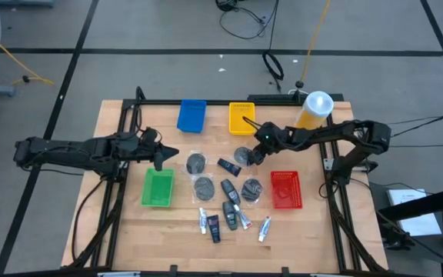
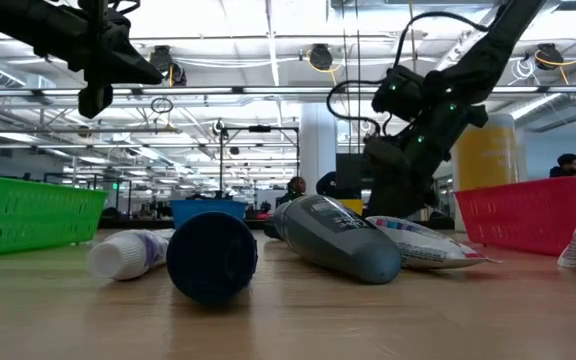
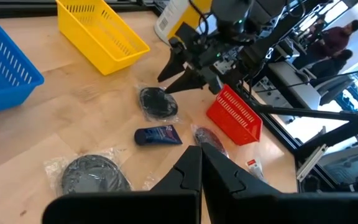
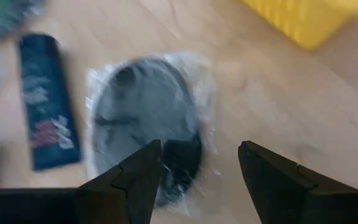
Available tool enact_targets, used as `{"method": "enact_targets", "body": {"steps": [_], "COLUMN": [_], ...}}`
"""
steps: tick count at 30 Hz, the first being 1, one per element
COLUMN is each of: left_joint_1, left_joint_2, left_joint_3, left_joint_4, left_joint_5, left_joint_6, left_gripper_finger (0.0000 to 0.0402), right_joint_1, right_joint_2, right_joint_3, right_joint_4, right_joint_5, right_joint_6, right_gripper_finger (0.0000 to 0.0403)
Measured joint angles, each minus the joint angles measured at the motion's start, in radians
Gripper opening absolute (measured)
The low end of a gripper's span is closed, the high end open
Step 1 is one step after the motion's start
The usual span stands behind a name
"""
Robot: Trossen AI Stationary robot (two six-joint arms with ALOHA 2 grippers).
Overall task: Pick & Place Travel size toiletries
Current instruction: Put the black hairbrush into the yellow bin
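- The right gripper is poised low over a wrapped grey disc lying on the table between the yellow tray and the red tray; its fingers are about half open, and nothing is held.
- One finger is seen over the disc itself rather than outside its rim, so the disc may be pressed down or pushed aside when the fingers are closed.
- Only the loose clear wrapper may be pinched, and the disc may slip out as it is lifted.
- A dark blue tube lies just beside the disc and may be nudged by a sideways descent.
- The other toiletries are clustered near the table's middle, well clear of this grasp.
- The left gripper is kept above the green tray with its fingers pressed together and empty; little risk is judged from it.
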Motion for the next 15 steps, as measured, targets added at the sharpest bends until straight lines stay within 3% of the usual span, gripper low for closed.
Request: {"method": "enact_targets", "body": {"steps": [8, 15], "left_joint_1": [0.0, 0.0], "left_joint_2": [0.0, 0.0], "left_joint_3": [0.0, 0.0], "left_joint_4": [0.0, -0.001], "left_joint_5": [0.0, 0.0], "left_joint_6": [0.006, 0.019], "left_gripper_finger": [0.0001, 0.0001], "right_joint_1": [0.005, 0.01], "right_joint_2": [0.089, 0.136], "right_joint_3": [0.004, 0.004], "right_joint_4": [0.03, -0.016], "right_joint_5": [-0.108, -0.132], "right_joint_6": [-0.018, 0.05], "right_gripper_finger": [0.0206, 0.0133]}}
